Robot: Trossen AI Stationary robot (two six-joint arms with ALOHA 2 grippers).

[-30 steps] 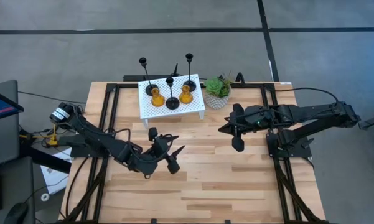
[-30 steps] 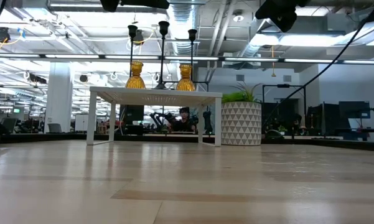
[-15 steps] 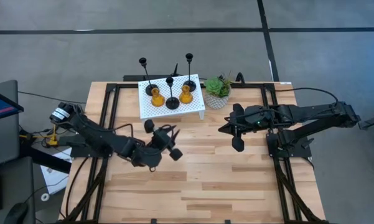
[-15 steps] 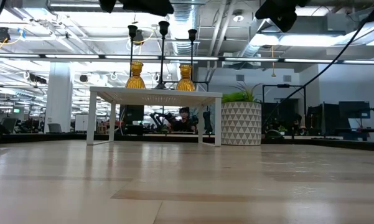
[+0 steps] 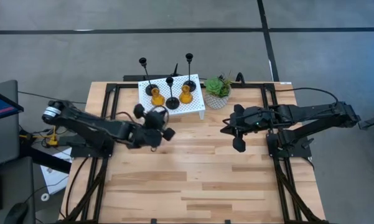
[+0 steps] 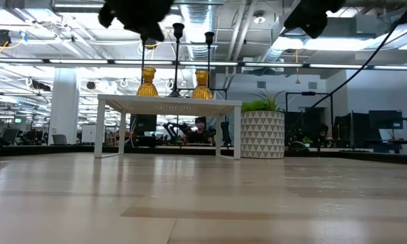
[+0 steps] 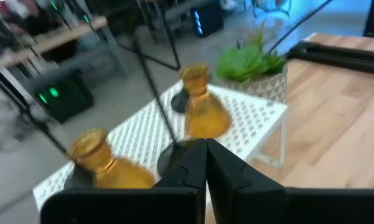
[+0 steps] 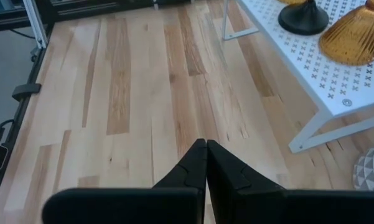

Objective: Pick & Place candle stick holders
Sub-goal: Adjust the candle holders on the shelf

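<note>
Three black candle stick holders (image 5: 172, 99) with round bases and thin stems, and two amber cone-shaped ones (image 5: 157, 98) (image 5: 185, 94), stand on their bases on a white perforated stand (image 5: 196, 106) at the table's far middle. My left gripper (image 5: 163, 126) hovers shut just in front of the stand's near left part, holding nothing. In the left wrist view its shut fingers (image 7: 205, 165) point at the amber holders (image 7: 202, 115) and a black base (image 7: 174, 155). My right gripper (image 5: 225, 130) hangs shut and empty to the right of the stand.
A small green plant in a patterned pot (image 5: 216, 90) stands on the table right of the white stand (image 6: 169, 103). Black frame rails (image 5: 109, 112) run along both table sides. Bare wood lies between the stand and the near edge (image 5: 199, 186).
My left gripper has gone toward the table's far edge, up to the white stand, has turned about, and has shut on nothing. The holders have stayed where they were.
</note>
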